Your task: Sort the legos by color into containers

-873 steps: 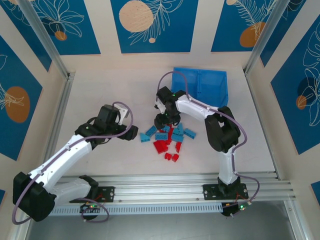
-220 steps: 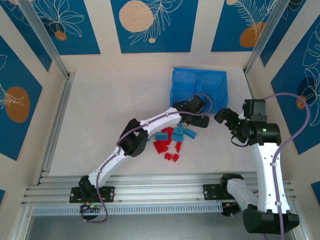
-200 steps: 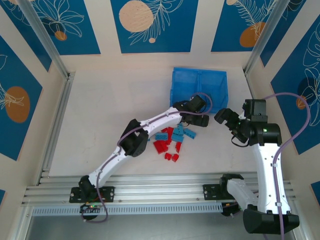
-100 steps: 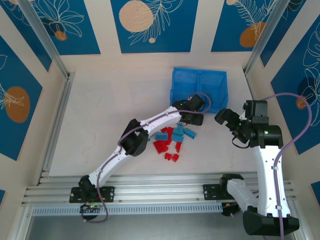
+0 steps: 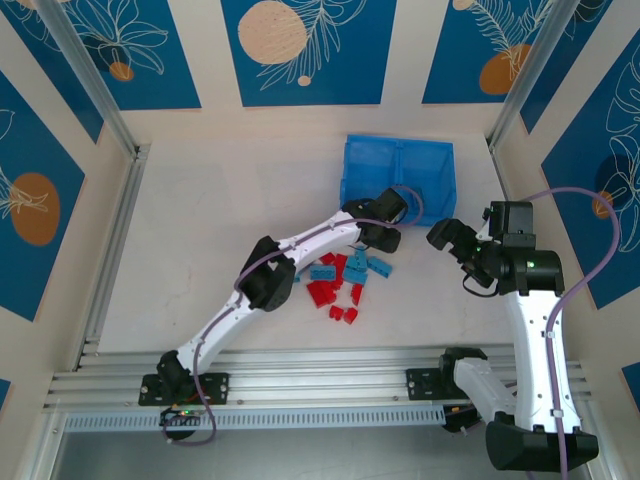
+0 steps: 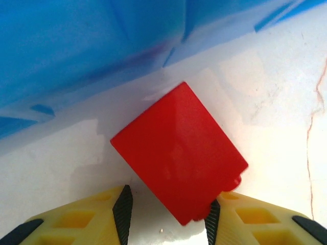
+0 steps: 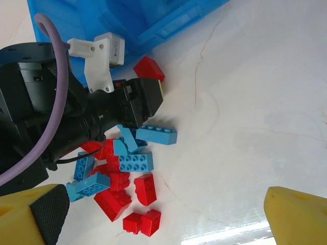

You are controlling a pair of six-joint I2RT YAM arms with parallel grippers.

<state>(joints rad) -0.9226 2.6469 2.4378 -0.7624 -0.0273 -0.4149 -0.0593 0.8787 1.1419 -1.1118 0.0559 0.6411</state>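
1. Left wrist view: red brick (image 6: 179,158) lies on the bench (image 6: 276,102), just beside the tray (image 6: 76,46) near wall. Smooth face to camera, skewed: one corner points at the tray, the opposite corner sits between the left pincer (image 6: 167,220) fingers.
2. Outline near-square, long axis can't tell. Clamped or not: can't tell.
3. Right pincer (image 7: 166,217) spread wide, off the tray's near right corner.
4. Other legos (image 5: 345,278), red and light blue, piled near the tray's front wall, apart from it.
5. Bench white, glossy, hairline cracks. Walls (image 5: 300,50) cream with blue leaf-print panels.

- Robot lab test cell: aluminium rails (image 5: 320,365) are running along the bottom of the frame.
- Blue printed panels (image 5: 340,60) are walling in the white table (image 5: 200,220) at top and sides.
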